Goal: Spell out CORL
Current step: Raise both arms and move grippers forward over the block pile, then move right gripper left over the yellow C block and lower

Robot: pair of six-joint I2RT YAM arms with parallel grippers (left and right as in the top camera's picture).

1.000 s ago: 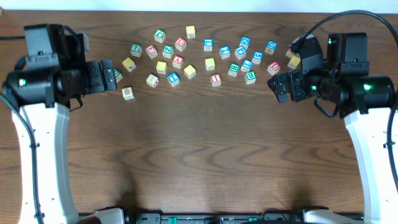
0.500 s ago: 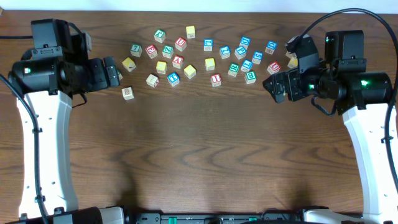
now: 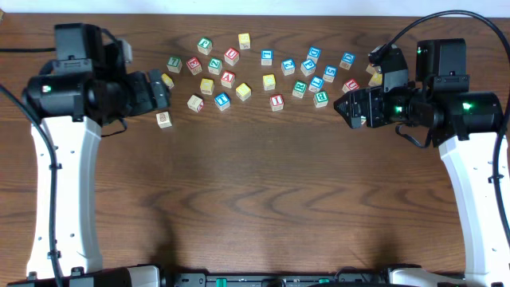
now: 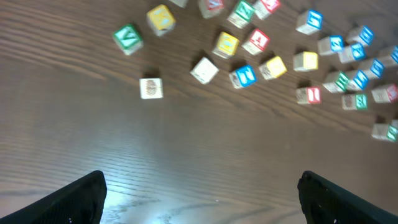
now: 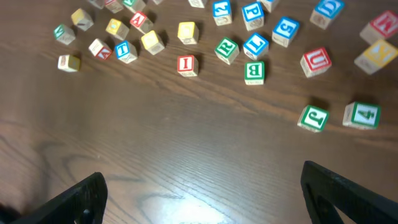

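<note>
The green R block (image 3: 300, 88) sits in the loose band of letter blocks scattered along the far side of the table (image 3: 255, 199), in the right arm's half. The blue L block (image 3: 316, 83) lies just beside it on the right arm's side, with a narrow gap between the two. On the R's other side is the first yellow block (image 3: 268, 81), and the second yellow block (image 3: 243, 92) lies farther toward the left arm. The letters on the yellow tops are too small to read, and other yellow tops lie in the band, so I cannot tell which carry C and O. None of the four is lined up with the others.

A red I block (image 3: 276, 101) lies close to the first yellow block, slightly nearer the arms' bases. A green B block (image 3: 321, 99) lies near the L on the same near side.

The right gripper (image 3: 351, 110) is held above the table near the B block. Its fingers are spread wide with only bare wood between them. The left gripper (image 3: 155, 94) is at the band's other end, equally wide and empty. A pale block (image 3: 163, 119) lies just beside it, apart from the rest.
</note>
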